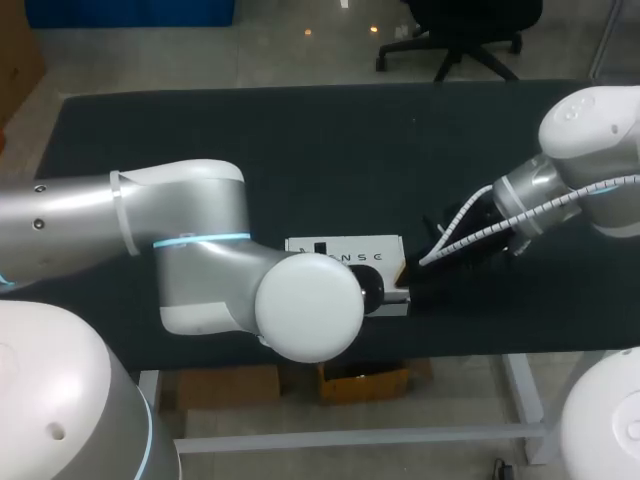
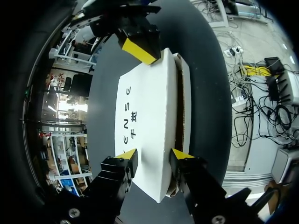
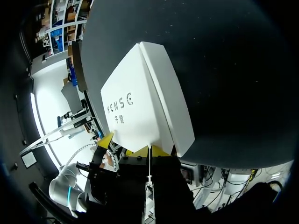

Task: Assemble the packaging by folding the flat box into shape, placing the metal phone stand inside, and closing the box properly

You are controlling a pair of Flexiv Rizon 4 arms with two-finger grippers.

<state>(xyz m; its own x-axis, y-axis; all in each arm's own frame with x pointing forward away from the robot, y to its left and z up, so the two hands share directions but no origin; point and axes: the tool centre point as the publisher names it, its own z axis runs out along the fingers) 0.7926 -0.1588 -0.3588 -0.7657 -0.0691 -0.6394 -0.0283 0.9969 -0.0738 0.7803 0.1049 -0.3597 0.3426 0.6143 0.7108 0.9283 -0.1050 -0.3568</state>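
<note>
White box (image 2: 145, 116) sits between the part-open jaws of my left gripper (image 2: 154, 155); my right gripper (image 2: 139, 46) touches its far end, though I cannot tell its grip. Squeezing too hard could buckle the cardboard or spring its side gap wider.

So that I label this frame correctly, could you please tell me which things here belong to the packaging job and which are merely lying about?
Belonging to the job:
white box
left gripper
right gripper

Merely there:
black table
</note>
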